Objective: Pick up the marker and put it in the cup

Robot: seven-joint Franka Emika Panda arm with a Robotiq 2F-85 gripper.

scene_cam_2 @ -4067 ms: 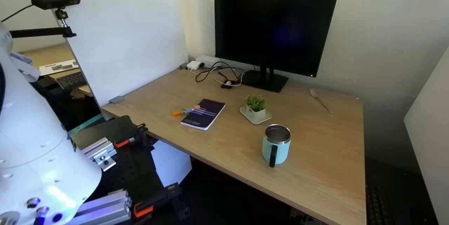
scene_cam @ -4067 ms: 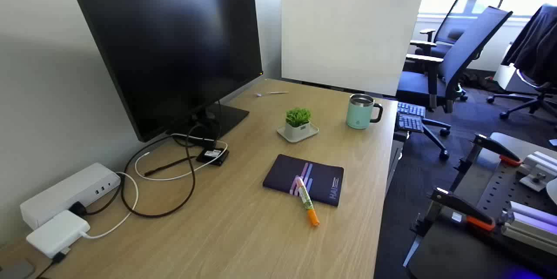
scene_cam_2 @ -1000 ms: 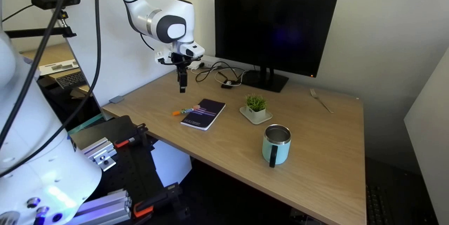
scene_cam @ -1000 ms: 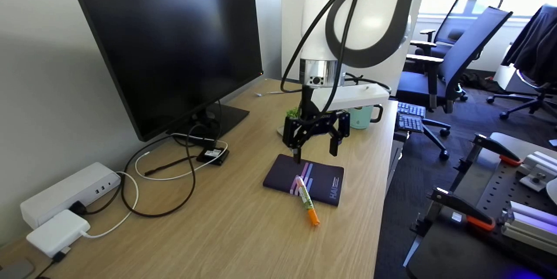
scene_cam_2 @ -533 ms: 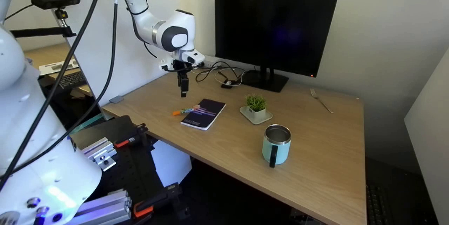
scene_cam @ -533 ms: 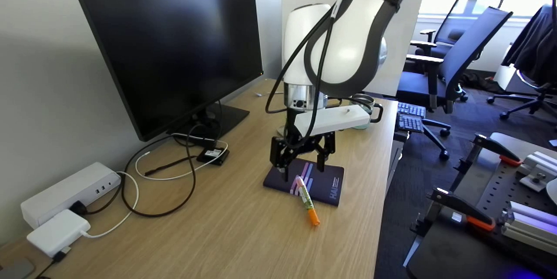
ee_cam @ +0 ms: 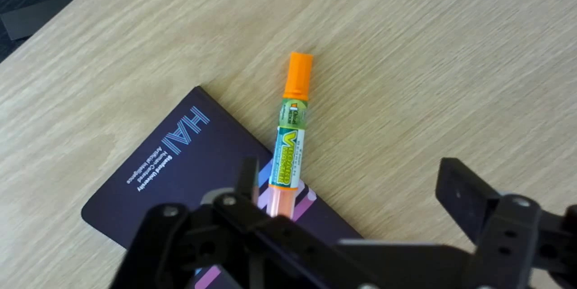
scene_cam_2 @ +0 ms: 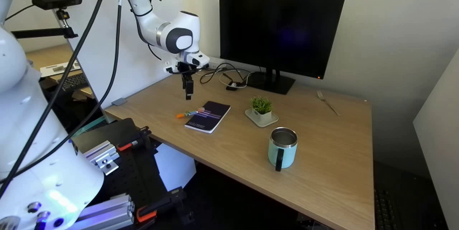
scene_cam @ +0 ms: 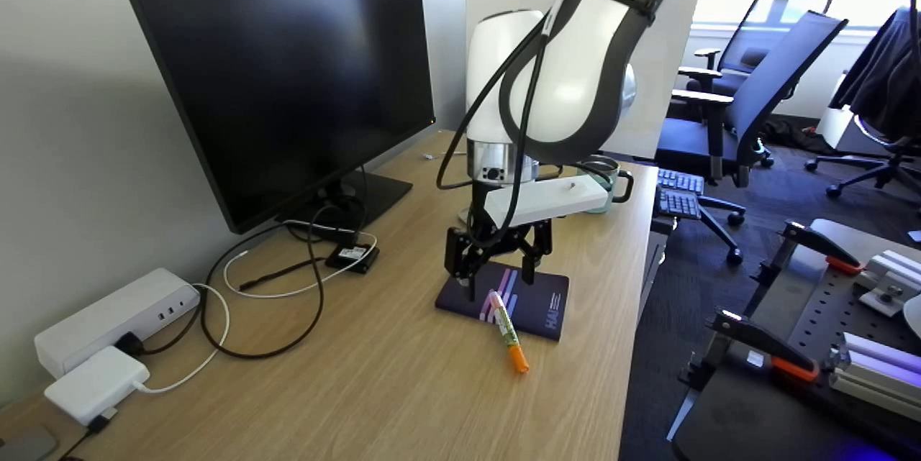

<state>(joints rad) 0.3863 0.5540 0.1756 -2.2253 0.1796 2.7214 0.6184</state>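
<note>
Partly on the "HAI" notebook, a "V BOARD MASTER" marker.

Over here on the wooden desk stands a black monitor, cables looped beside its base. A dark Stanford HAI notebook lies flat; a small potted plant sits on a pale tray, a fork near the wall. Office chairs stand beyond.
</note>
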